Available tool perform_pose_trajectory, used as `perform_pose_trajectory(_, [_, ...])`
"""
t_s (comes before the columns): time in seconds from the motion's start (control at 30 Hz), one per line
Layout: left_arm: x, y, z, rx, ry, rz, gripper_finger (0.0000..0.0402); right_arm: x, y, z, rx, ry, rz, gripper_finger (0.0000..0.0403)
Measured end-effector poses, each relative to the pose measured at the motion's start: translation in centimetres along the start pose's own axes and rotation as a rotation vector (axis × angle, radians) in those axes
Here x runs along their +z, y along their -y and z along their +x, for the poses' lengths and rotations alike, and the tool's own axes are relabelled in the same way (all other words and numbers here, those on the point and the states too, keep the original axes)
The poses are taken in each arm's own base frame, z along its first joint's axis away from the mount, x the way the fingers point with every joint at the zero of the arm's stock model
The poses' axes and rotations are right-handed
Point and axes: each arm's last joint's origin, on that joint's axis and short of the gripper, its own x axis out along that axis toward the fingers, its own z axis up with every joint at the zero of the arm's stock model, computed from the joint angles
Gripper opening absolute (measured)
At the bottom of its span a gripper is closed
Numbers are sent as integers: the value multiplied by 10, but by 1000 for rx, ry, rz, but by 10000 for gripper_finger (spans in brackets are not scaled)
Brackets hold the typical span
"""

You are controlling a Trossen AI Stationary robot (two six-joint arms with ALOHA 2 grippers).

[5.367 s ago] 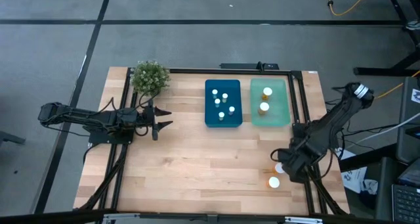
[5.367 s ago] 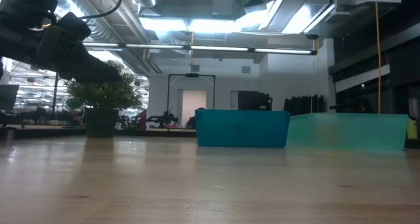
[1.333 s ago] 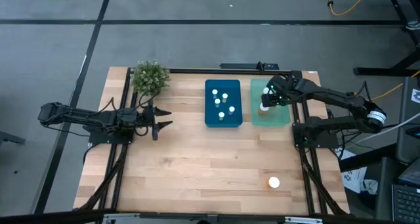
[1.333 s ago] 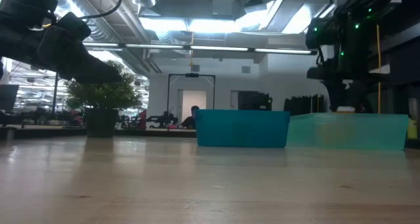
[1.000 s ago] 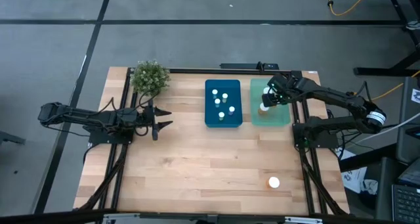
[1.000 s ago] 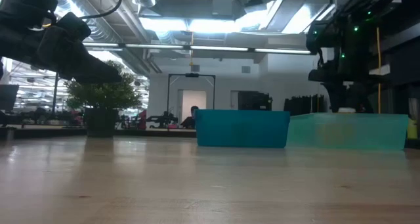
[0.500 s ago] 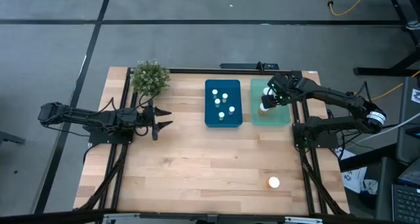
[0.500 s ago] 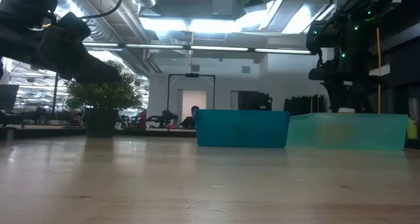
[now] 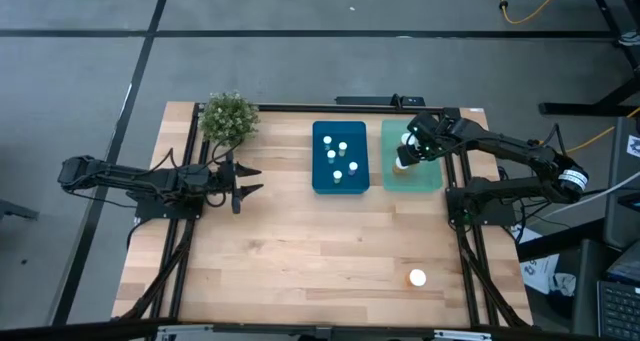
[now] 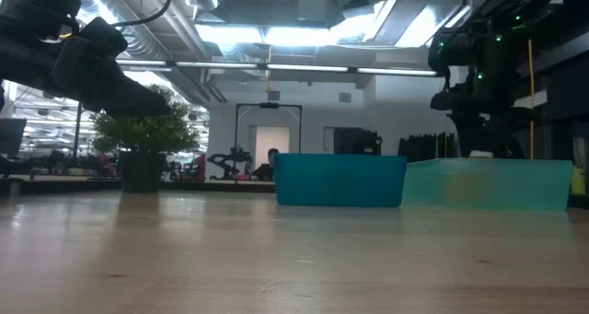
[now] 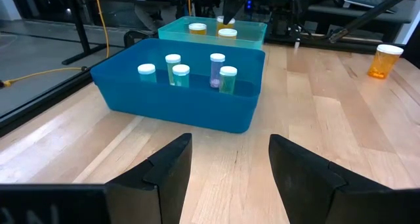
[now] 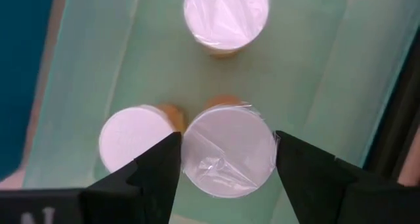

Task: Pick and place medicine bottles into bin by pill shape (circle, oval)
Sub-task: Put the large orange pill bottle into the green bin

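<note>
My right gripper (image 9: 407,151) hangs over the teal bin (image 9: 432,176) and is shut on an amber medicine bottle with a white cap (image 12: 228,148). Two more amber bottles, one (image 12: 226,17) and another (image 12: 134,145), stand upright on the bin's floor below it. The blue bin (image 9: 318,181) beside it holds several small white-capped bottles (image 11: 219,71), all upright. One amber bottle (image 9: 417,278) stands on the table near the near right corner. My left gripper (image 9: 250,181) is open and empty at the table's left. My right gripper pinches the bottle's white cap (image 12: 197,159) between its two fingers, one on either side. The fingers point down from above. The bottle hangs upright, its cap (image 10: 480,153) just above the teal bin's rim and higher than the two bottles that stand in the bin.
A small potted plant (image 9: 230,118) stands at the far left corner. The two bins sit side by side at the far middle. Bare wooden tabletop (image 9: 310,246) lies between the bins and the near edge. Black frame rails run along the table's left and right sides.
</note>
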Motion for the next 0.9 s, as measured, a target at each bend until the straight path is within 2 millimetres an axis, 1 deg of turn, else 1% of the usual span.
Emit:
perform_pose_trajectory(0.13, [0, 0, 0, 0, 0, 0, 195, -2, 3, 0, -58, 1, -3, 237])
perform_pose_trajectory(0.3, [0, 0, 0, 0, 0, 0, 195, -2, 3, 0, -57, -1, -4, 247])
perform_pose_trajectory(0.4, [0, 0, 0, 0, 0, 0, 195, -2, 3, 0, -53, -4, -2, 267])
perform_pose_trajectory(0.57, [0, 0, 0, 0, 0, 0, 195, -2, 3, 0, -58, -1, -3, 312])
perform_pose_trajectory(0.7, [0, 0, 0, 0, 0, 0, 195, -1, 3, 0, -72, 10, -4, 327])
perform_pose_trajectory(0.77, [0, 0, 0, 0, 0, 0, 195, 0, 2, -4, -59, 18, -7, 327])
perform_pose_trajectory(0.9, [0, 0, 0, 0, 0, 0, 195, 1, -8, -22, -3, 92, -41, 328])
